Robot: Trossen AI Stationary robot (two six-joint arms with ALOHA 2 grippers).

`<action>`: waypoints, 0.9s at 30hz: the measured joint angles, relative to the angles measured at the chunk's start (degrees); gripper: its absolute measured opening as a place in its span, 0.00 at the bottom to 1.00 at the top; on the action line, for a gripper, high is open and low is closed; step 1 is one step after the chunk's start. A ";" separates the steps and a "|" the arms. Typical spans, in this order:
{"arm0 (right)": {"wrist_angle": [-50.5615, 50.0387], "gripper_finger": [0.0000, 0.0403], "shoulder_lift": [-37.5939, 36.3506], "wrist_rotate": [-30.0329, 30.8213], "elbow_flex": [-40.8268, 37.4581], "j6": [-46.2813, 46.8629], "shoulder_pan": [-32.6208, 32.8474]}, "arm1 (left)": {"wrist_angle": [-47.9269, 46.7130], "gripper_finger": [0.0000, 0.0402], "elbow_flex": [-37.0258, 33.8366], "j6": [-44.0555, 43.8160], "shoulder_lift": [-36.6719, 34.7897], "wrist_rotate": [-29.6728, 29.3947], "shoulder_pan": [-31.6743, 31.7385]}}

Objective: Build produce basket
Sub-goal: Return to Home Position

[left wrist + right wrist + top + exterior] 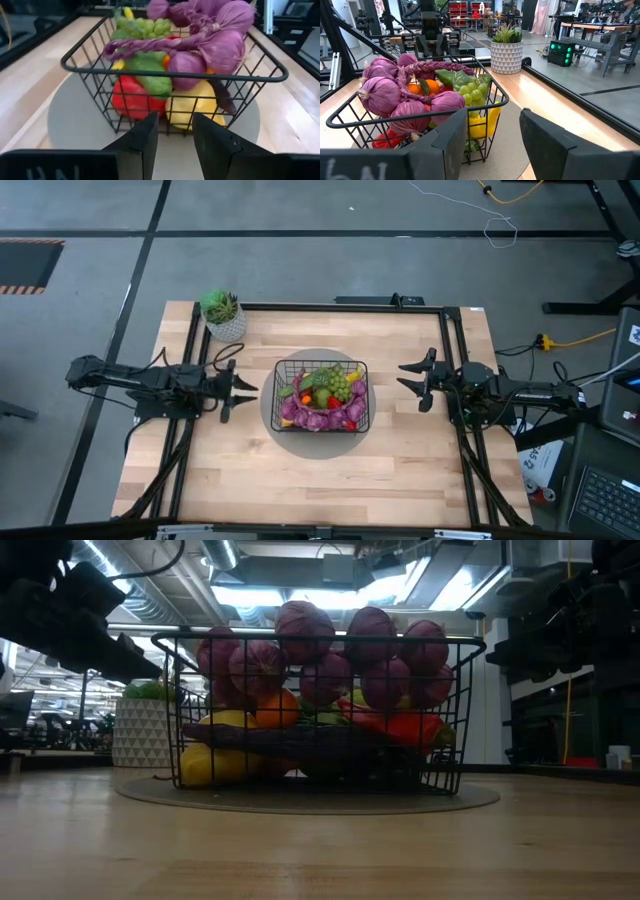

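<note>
Now basket (281, 381) sits between left and right jaws, untouched; both pairs spread, empty.

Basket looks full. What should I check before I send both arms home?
1. Left hand empty: ok. Its fingers are apart with nothing between them.
2. Right hand empty: ok. It is open and holds nothing.
3. Both hands clear of the basket: ok. Each stands off its own side, not touching the wire.
4. Produce all inside: ok. None lies on the table; the purple garlic heaps above the rim.
5. Basket upright on the grey mat: ok.
6. Potted plant clear of the left arm: ok. They are apart now, but watch it while retracting.
</note>
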 joint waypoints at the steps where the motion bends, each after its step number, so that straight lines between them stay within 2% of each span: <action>1: 0.00 0.46 0.00 0.02 0.00 0.00 0.02 | 1.34 0.29 -0.63 0.54 0.00 0.30 0.00; 18: 0.00 0.46 0.02 0.00 0.00 0.00 0.00 | 5.17 0.29 -3.39 -2.83 0.00 2.36 0.02; 27: 0.00 0.46 0.02 0.00 0.00 0.00 0.02 | 13.82 0.29 -3.39 -2.92 -0.02 3.22 0.02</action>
